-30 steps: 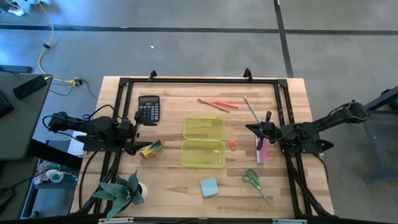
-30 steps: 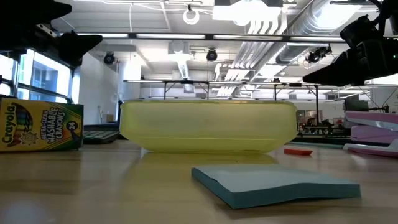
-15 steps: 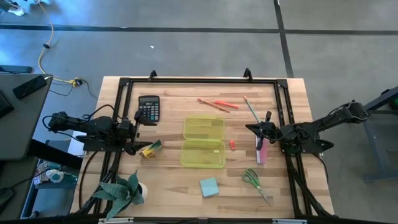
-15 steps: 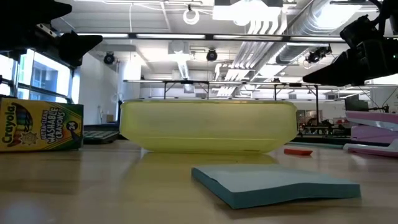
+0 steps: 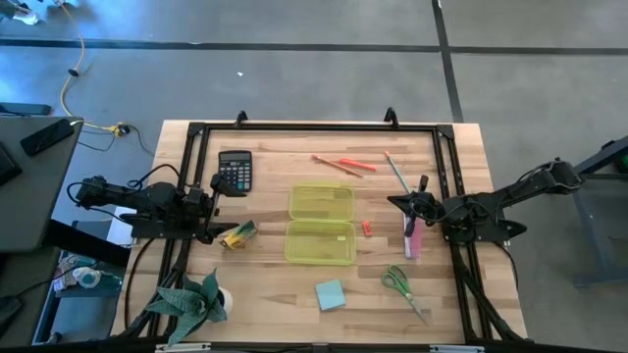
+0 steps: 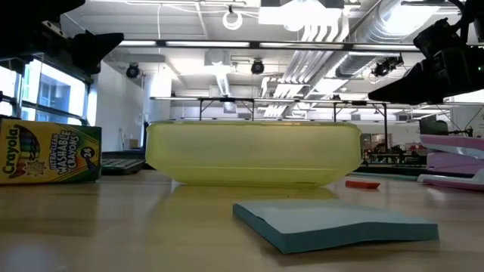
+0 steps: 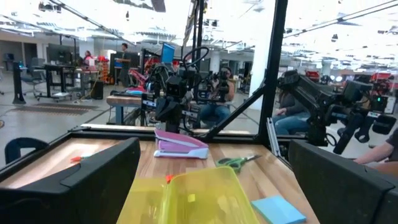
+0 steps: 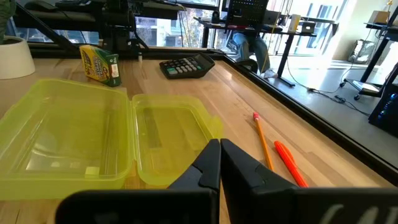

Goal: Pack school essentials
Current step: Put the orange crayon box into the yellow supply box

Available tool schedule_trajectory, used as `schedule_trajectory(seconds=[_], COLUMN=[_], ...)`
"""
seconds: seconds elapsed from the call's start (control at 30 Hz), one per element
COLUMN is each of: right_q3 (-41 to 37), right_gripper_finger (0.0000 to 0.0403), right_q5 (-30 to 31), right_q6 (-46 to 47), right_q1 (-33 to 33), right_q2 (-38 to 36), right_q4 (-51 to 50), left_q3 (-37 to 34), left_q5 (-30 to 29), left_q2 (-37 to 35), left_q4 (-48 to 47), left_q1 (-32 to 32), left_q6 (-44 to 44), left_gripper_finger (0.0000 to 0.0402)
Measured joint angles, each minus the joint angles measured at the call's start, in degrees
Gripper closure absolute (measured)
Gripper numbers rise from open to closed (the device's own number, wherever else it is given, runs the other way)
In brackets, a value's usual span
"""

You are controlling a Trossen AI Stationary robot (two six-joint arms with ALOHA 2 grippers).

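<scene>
**Operator:** Left gripper [image 5: 214,203] hangs over the table edge beyond the yellow-green crayon box [image 5: 237,235], which lies between it and the translucent yellow-green plastic case [image 5: 321,226]; its fingers are spread wide and carry nothing. My right gripper [image 5: 396,202] is on the case's opposite side, fingers pressed together with nothing between them, above a pink stapler [image 5: 411,238].

**Second:** Where is everything else against that case?

**Operator:** I see the case lying open and nothing packed yet. The tiny red eraser [image 5: 366,227] is just beside it on the right gripper's side. The orange pens [image 5: 349,164] and a thin pencil [image 5: 396,173] lie beyond its far half. The light blue sticky-note pad [image 5: 330,294] sits near its front edge, and the green-handled scissors [image 5: 402,286] are further off on the same side. A black calculator [image 5: 235,170] sits well away, near the left gripper.

**Second:** What worries you?

**Operator:** I judge the crayon box the likeliest first pick, and it lies at an angle; closing on a corner could twist it or push it off towards the potted plant [image 5: 191,304]. The case looks light, so dropping things in off-centre may slide it or tip its lid half. Flat things like the pad and pens leave my fingers little edge, so they could skid away.
</scene>
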Motion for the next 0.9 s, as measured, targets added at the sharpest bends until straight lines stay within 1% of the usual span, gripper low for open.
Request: schedule_trajectory(seconds=[0.27,0.43,0.67,0.77,0.9], right_q3=[0.00,0.01,-0.01,0.00,-0.01], right_gripper_finger=[0.0403,0.0403,0.0403,0.0403,0.0403], right_q5=[0.01,0.00,0.00,0.00,0.00], right_q6=[0.02,0.02,0.02,0.00,0.00], right_q1=[0.00,0.00,0.00,0.00,0.00], right_q2=[0.00,0.00,0.00,0.00,0.00], right_q4=[0.00,-0.02,-0.02,0.00,-0.01], left_q3=[0.00,0.00,0.00,-0.01,0.74], left_q5=[1.84,-0.11,-0.24,-0.38,-3.58], left_q2=[-0.02,-0.02,0.00,0.00,0.04], left_q4=[0.41,0.41,0.58,3.45,9.26], left_q1=[0.00,0.00,-0.02,-0.02,-0.02], left_q6=[-1.01,-1.51,-2.09,-4.11,-5.01], left_gripper_finger=[0.0003,0.0003,0.0003,0.0003,0.0003])
